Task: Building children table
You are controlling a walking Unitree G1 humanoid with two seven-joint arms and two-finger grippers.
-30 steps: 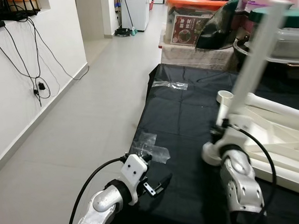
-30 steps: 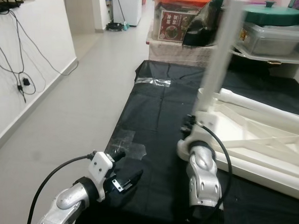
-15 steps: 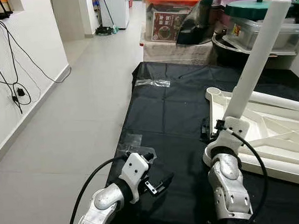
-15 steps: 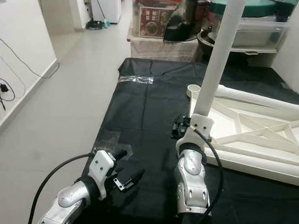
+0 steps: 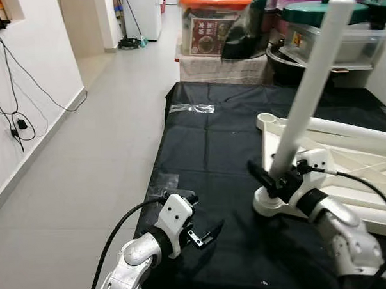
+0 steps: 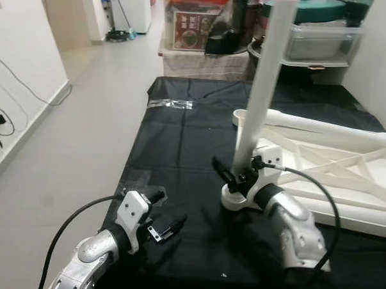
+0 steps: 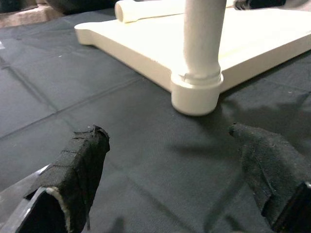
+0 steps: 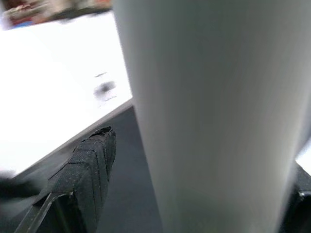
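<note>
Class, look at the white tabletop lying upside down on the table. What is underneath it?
A black sheet lies under the white tabletop, spread over the table. The table beneath the sheet is covered. A white leg stands in the near corner socket, with the right tool around its base.

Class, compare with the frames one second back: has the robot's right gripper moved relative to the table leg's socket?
Yes. The right gripper has swung out to the robot's right and now reaches in sideways around the table leg just above its corner socket.

A home hallway: grey tiled floor (image 5: 85, 162), white wall with dangling cables (image 5: 16, 120), a fridge (image 5: 142, 12) at the far end, and stacked plastic storage boxes (image 5: 210, 28).
</note>
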